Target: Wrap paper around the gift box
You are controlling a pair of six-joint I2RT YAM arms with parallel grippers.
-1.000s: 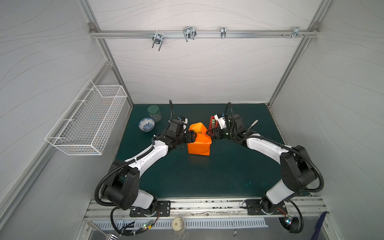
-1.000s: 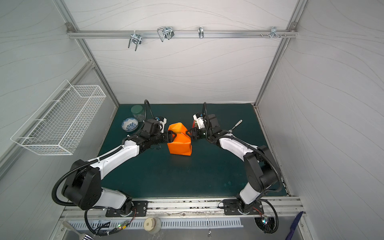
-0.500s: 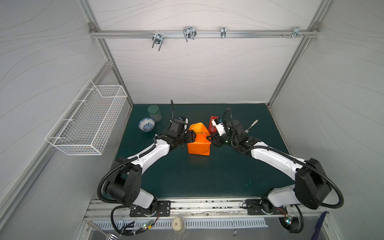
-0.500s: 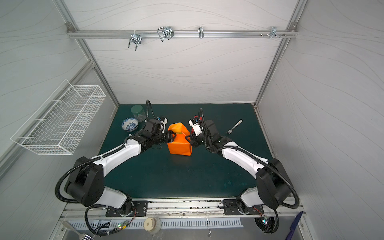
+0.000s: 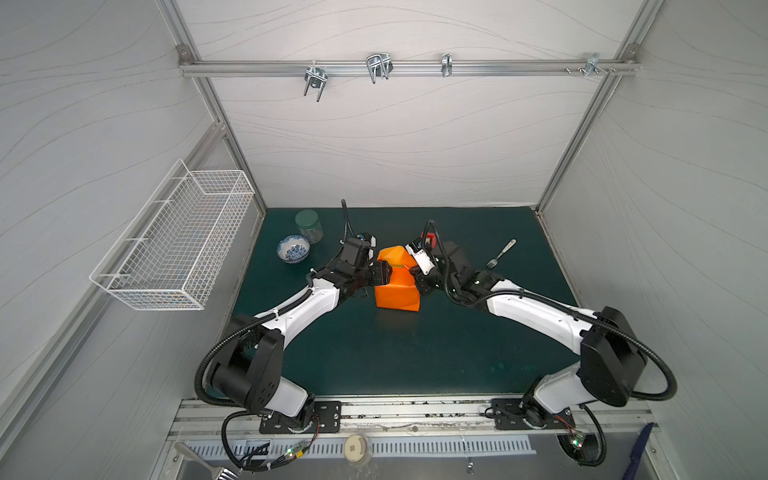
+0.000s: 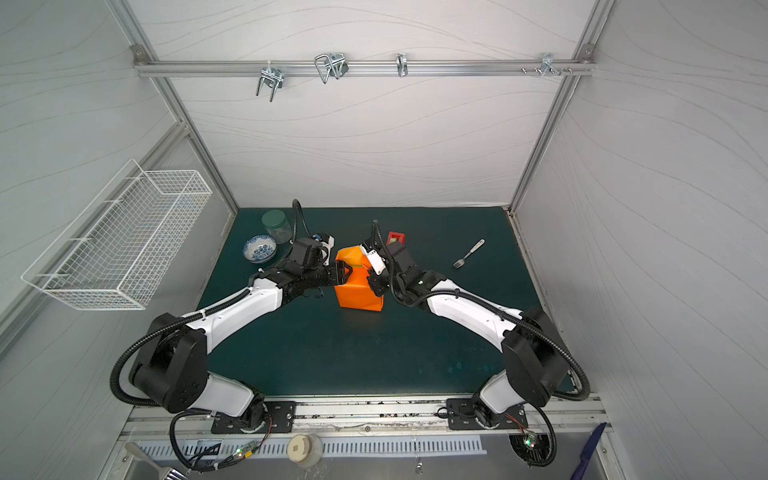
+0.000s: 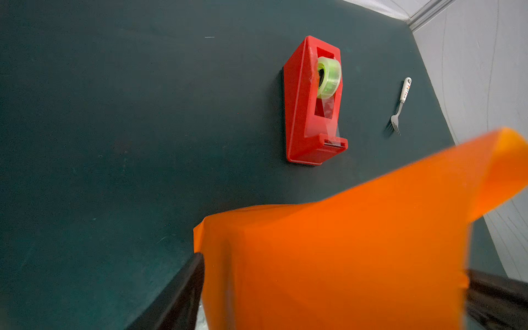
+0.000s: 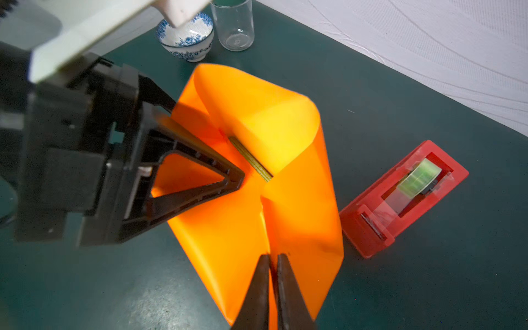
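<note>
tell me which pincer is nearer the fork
Right. The right pincer is on the fork side of the paper; the left pincer is on the paper's opposite side, farther off.

White arm links point(image 5: 307, 303), black joints point(image 5: 249, 370), corrugated black cables point(image 5: 446, 257), black triangular fingers point(image 8: 194, 200)

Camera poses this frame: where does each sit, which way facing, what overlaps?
Both top views: high above the arm bases, looking down on the table; left arm, right arm whole, paper between.
Left wrist: on left arm, facing tape dispenser and fork; left pincer flanks paper.
Right wrist: on right arm, facing bowl, jar, left arm; right pincer pinches the paper.
Shared: both wrist views show paper, tape dispenser.
</note>
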